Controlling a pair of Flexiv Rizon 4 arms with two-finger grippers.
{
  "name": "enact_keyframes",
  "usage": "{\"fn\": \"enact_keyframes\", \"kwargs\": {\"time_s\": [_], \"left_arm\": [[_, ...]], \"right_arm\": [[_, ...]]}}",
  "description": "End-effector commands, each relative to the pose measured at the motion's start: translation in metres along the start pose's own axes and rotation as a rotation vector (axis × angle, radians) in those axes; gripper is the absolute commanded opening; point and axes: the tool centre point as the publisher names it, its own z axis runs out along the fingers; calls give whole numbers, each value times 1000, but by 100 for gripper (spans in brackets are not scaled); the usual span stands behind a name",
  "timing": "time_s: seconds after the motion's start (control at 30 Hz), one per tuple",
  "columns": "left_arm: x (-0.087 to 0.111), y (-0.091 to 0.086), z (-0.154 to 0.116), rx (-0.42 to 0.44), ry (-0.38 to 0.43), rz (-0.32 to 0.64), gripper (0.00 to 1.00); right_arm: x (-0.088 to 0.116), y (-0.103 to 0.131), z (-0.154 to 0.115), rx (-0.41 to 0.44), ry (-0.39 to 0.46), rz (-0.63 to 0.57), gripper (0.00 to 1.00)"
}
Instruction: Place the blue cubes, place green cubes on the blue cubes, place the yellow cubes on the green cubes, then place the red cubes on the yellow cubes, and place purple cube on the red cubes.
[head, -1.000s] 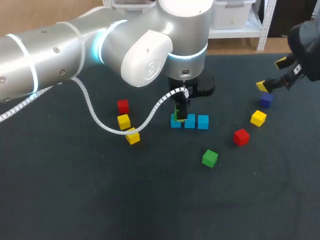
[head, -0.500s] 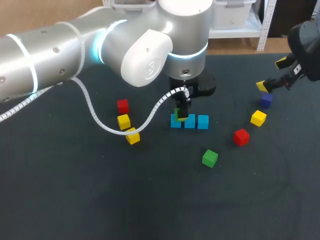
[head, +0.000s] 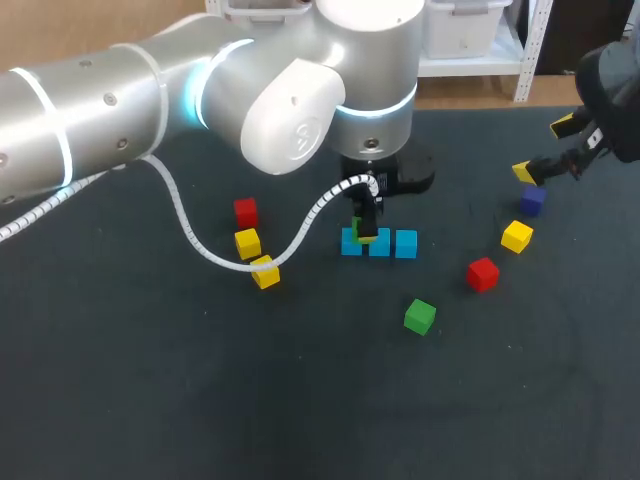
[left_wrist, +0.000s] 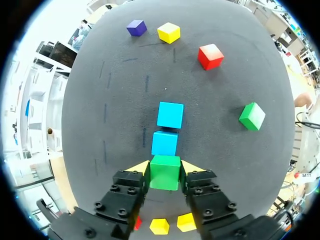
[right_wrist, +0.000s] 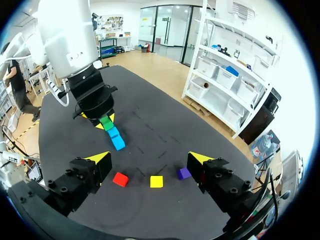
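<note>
The left pincer (left_wrist: 165, 169) is clenched on a green cube (left_wrist: 165, 173), one yellow tip against each side. It holds the cube over the left end of the row of three blue cubes (head: 379, 243). I cannot tell whether the cube rests on the blue one beneath.

The tabletop (head: 300, 400) lies wide and bare on the near side of the row, where only a loose green cube (head: 420, 316) sits. To the left, a red cube (head: 245, 211) and two yellow cubes (head: 256, 257) bunch together, well apart from the row.

The right pincer (head: 565, 145) hangs released, fingers wide, near the far right edge. Just below it is the purple cube (head: 533, 200), then another yellow cube (head: 517, 236) and another red cube (head: 483, 273).

Since a second ago every cube lies as it did, and the left pincer has barely shifted.
</note>
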Motion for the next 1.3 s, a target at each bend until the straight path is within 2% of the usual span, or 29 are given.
{"fn": "enact_keyframes", "kwargs": {"time_s": [0.03,0.4,0.53,0.6,0.67,1.3], "left_arm": [[0,-1,1,-2,-1,4,40],[-2,0,3,-2,-1,-1,44],[-1,1,3,-6,2,-3,40],[-1,2,4,-9,3,-5,35],[-1,2,4,-15,4,-5,33],[-4,2,5,-13,2,6,37]], "right_arm": [[1,1,0,6,-2,0,100],[1,1,0,6,-2,0,100],[1,1,0,6,-2,0,100],[1,1,0,6,-2,0,100],[1,1,0,6,-2,0,100],[1,1,0,6,-2,0,100]]}}
